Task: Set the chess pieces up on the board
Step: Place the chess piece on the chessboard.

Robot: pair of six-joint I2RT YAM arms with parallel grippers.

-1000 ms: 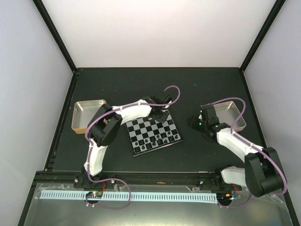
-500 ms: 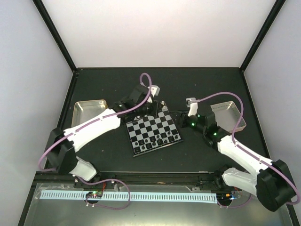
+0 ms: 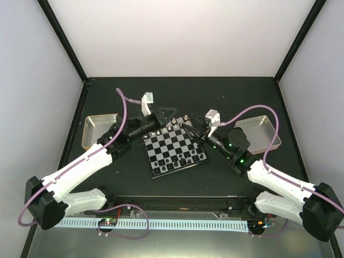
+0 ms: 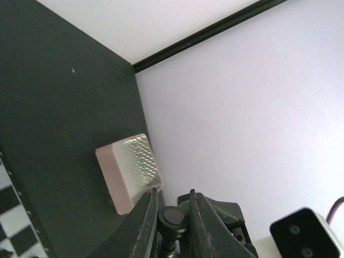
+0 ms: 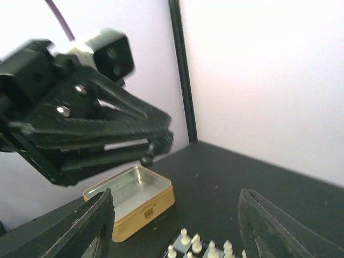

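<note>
Within the left hand (image 4: pixel 173 200), a black chess piece (image 4: pixel 173 219)

The top camera looks down on the board (image 3: pixel 174 148) from high above its near side, well off. The left wrist camera, tilted, faces the right tray (image 4: pixel 129 172). The right wrist camera, low and close, faces the left tray (image 5: pixel 131 199). All three share the board, seemingly only a corner in the left wrist view.

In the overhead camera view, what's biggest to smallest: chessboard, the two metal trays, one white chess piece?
1. Chessboard
2. Left tray and right tray: they look alike and both are partly covered, so unranked
3. White chess piece
</note>
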